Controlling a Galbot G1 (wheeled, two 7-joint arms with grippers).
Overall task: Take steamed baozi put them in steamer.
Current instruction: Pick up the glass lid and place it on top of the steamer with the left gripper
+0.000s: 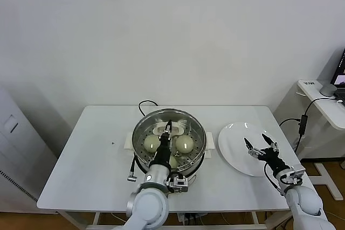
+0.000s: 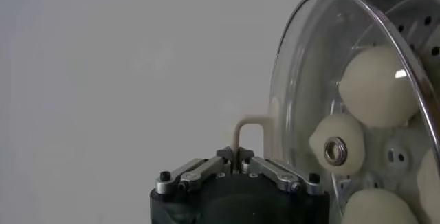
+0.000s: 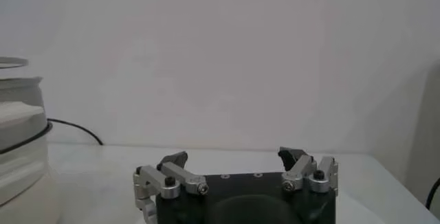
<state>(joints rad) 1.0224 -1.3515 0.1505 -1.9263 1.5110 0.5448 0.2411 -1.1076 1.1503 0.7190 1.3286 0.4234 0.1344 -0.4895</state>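
The steel steamer (image 1: 200, 134) stands mid-table with cream-white baozi on its perforated tray; three show (image 1: 152, 143) (image 1: 185, 143) (image 1: 173, 160). My left gripper (image 1: 168, 128) is over the steamer, shut on the white handle (image 2: 248, 130) of the round glass lid (image 2: 302, 88). In the left wrist view the baozi (image 2: 378, 84) show through the lid, which stands on edge there. Whether the lid rests on the rim I cannot tell. My right gripper (image 1: 257, 144) is open and empty above the flat white plate (image 1: 234, 154); it also shows in the right wrist view (image 3: 234, 157).
The steamer's black cord (image 1: 145, 103) loops behind it on the white table (image 1: 86, 160). The steamer's side shows in the right wrist view (image 3: 17, 157). A side desk (image 1: 323, 100) with a mouse stands at the far right.
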